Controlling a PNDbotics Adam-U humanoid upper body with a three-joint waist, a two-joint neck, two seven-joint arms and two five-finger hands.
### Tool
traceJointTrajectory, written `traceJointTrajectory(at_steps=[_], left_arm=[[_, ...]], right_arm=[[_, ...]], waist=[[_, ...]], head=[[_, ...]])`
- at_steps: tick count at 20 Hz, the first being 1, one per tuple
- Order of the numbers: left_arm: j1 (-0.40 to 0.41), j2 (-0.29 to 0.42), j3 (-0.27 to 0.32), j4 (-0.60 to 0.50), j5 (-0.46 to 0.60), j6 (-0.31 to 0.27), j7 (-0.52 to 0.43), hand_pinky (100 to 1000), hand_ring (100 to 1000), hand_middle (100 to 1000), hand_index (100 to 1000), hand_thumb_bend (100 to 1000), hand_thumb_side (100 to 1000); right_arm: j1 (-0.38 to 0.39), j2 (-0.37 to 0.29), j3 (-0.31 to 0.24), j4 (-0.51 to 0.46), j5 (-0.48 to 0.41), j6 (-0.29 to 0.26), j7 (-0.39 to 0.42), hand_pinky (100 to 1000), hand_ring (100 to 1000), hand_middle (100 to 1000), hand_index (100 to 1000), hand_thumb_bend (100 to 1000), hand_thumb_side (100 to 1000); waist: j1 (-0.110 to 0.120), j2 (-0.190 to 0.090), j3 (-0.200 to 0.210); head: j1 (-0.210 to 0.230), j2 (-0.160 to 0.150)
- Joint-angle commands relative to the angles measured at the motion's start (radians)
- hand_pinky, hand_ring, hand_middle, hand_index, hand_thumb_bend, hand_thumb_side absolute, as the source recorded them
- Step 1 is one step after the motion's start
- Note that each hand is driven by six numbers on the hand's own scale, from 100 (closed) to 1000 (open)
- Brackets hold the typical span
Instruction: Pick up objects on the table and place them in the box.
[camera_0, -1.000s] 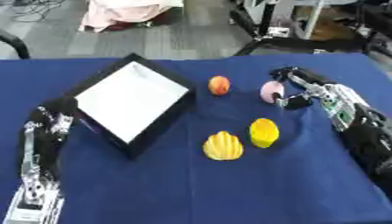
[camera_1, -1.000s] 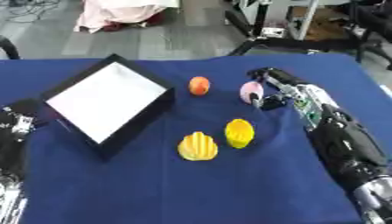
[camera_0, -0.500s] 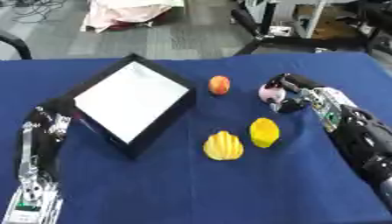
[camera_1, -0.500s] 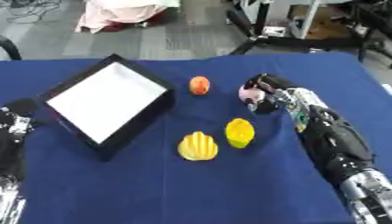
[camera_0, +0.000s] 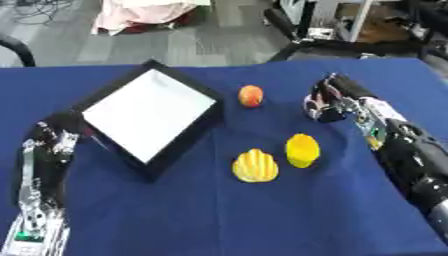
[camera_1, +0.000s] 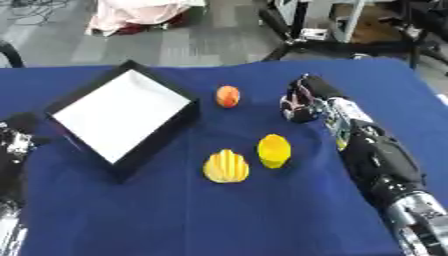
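On the blue desk (camera_0: 219, 215), nearest, a ridged yellow bread roll lies just beside a yellow cupcake (camera_0: 302, 149). The left hand (camera_0: 54, 131) hovers at the box's (camera_0: 149, 114) near-left edge; I cannot tell how its fingers stand. The black box, white inside, is tilted. Farther right, the right hand (camera_0: 325, 99) curls round a pink object (camera_0: 310, 104). An orange fruit (camera_0: 251, 95) sits between box and hand.
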Motion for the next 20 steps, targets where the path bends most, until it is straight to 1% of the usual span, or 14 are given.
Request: traceJointTrajectory(at_steps=[1,5,9,11,14,16,20], left_arm=[[-0.016,0.001,-0.002,-0.016,0.002,-0.002,-0.002,625,852,596,682,760,573],[-0.015,0.001,-0.003,-0.016,0.002,-0.002,-0.002,625,852,596,682,759,573],[-0.016,-0.001,-0.007,-0.016,0.002,-0.003,-0.006,625,852,596,682,759,574],[-0.018,-0.003,-0.009,-0.015,0.002,-0.003,-0.009,625,852,596,682,760,574],[-0.025,-0.010,-0.014,-0.016,0.002,-0.002,-0.014,625,851,595,682,759,574],[-0.033,-0.016,-0.018,-0.019,0.002,-0.002,-0.017,625,851,595,682,759,575],[-0.052,-0.030,-0.029,-0.022,0.003,-0.004,-0.029,626,850,596,683,757,577]], right_arm=[[-0.034,-0.025,0.007,-0.058,-0.026,0.000,-0.044,742,522,251,275,100,115],[-0.055,-0.025,0.019,-0.107,-0.076,-0.009,-0.038,736,516,245,268,100,100],[-0.098,0.000,0.043,-0.161,-0.134,-0.027,0.000,732,514,244,267,100,100],[-0.120,0.023,0.057,-0.184,-0.173,-0.037,0.031,727,512,245,267,100,104],[-0.155,0.078,0.080,-0.205,-0.229,-0.050,0.087,727,513,247,270,100,119],[-0.172,0.113,0.091,-0.210,-0.239,-0.055,0.116,728,515,249,271,100,129],[-0.190,0.183,0.104,-0.200,-0.224,-0.064,0.144,728,517,256,279,100,153]], waist=[[0.011,0.002,0.001],[0.009,-0.002,0.003],[0.009,-0.004,0.012],[0.010,-0.004,0.018],[0.016,0.001,0.036],[0.018,0.005,0.052],[0.020,0.018,0.090]], head=[[-0.003,-0.002],[-0.004,-0.002],[-0.009,-0.002],[-0.013,-0.002],[-0.029,-0.002],[-0.041,-0.002],[-0.065,-0.002]])
